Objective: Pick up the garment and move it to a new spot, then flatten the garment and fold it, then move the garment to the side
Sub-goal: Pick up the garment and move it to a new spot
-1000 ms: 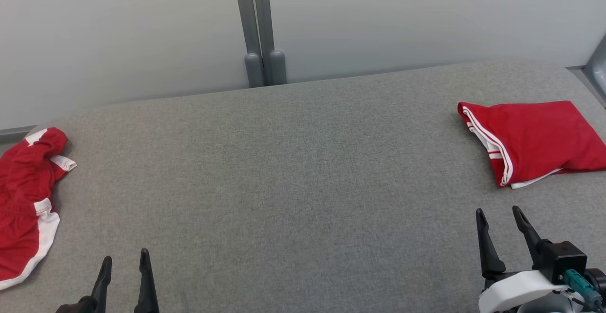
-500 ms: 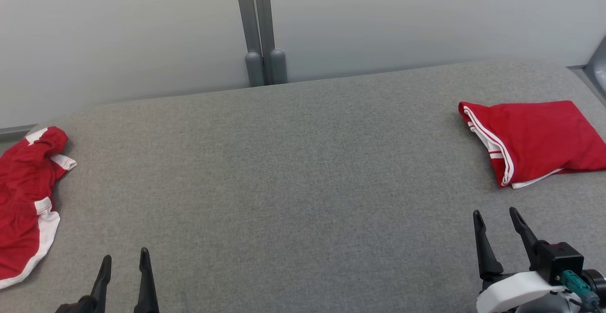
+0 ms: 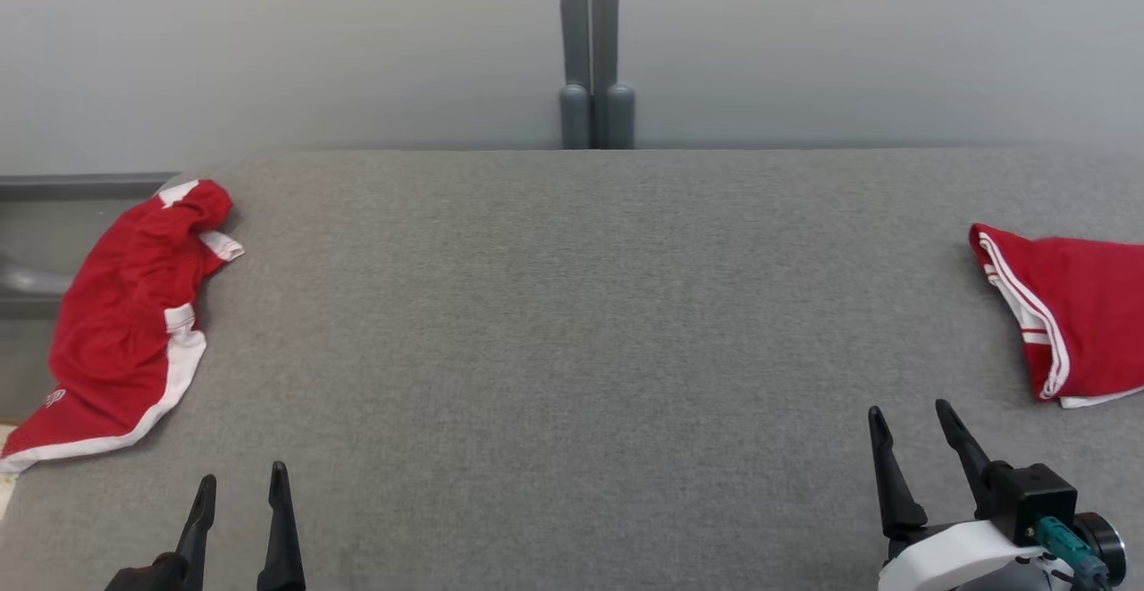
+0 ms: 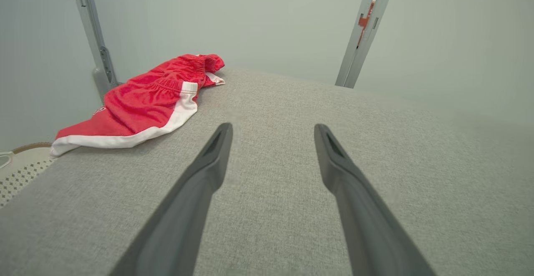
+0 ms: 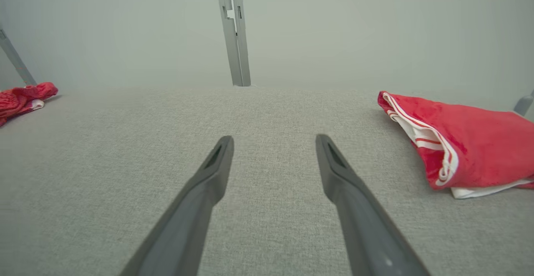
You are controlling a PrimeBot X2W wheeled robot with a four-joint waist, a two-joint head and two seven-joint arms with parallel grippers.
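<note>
A wide bench (image 3: 572,323) covered in grey fabric stretches across the head view. Behind it is a plain pale wall (image 3: 313,37), with a grey upright post (image 3: 594,37) at the middle of the far edge. A crumpled red garment (image 3: 125,323) lies along the bench's left edge. It looks like a pair of shorts with white trim, the gathered waistband bunched toward the far corner and a white hem band curving along the near side. At the far right lies a folded red garment (image 3: 1086,305), cut off by the picture's edge. It is a neat bundle with white stripes down its left side, and the right wrist view shows a white layer peeking out underneath. The two garments are well apart, with bare grey fabric between them. The left claw (image 3: 243,475) shows at the lower left, its two dark fingers (image 4: 208,171) spread apart and holding nothing. It sits over bare bench, and the crumpled garment is ahead and to its left, not touching. The right claw (image 3: 908,410) shows at the lower right on a white wrist with a black block and a teal plug. It too is released and empty, and the folded garment is near it, ahead and to the right, but clear of its fingers.
</note>
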